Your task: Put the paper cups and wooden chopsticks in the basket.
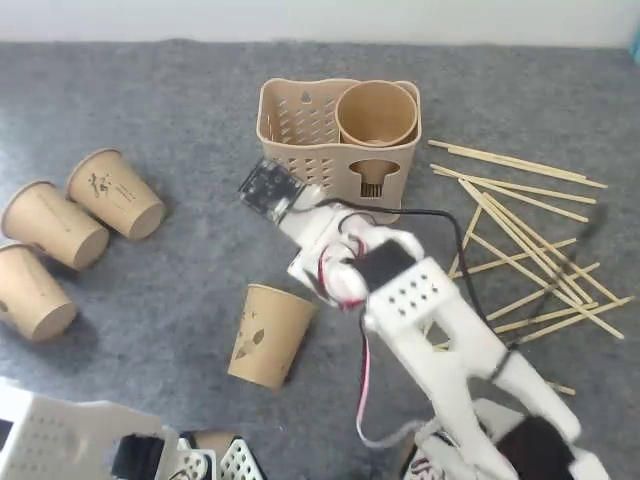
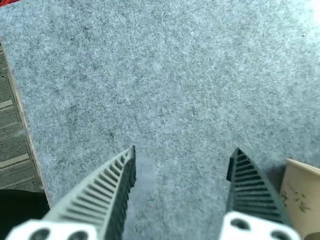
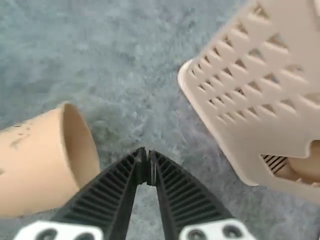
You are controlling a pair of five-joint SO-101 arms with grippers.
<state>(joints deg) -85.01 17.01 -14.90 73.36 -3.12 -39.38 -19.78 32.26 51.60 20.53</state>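
Sam: Right gripper (image 3: 147, 160) sat closest to its camera. How were its black fingers (image 3: 115, 195)?
Lee: They were pressed tight together with nothing between them. They hung over the grey mat (image 1: 180, 100), between the lying cup (image 3: 40, 165) and the basket (image 3: 260, 100) with its holey wall.
Sam: And the left gripper (image 2: 185, 152)?
Lee: It was spread wide and held nothing, over bare mat. The mat's edge ran close by, with a striped surface (image 2: 10, 125) past it.
Sam: Where were the cups?
Lee: 1 upright cup (image 1: 377, 112) stood in the basket's right part. The lying cup was on its side in front of the basket. The 3 cups (image 1: 55, 225) lay bunched at the mat's left side.
Sam: And the chopsticks (image 1: 520, 237)?
Lee: They were scattered on the mat right of the basket, and some crossed.
Sam: Was there open room?
Lee: Yes, there was a wide bare patch between the 3 cups and the basket.
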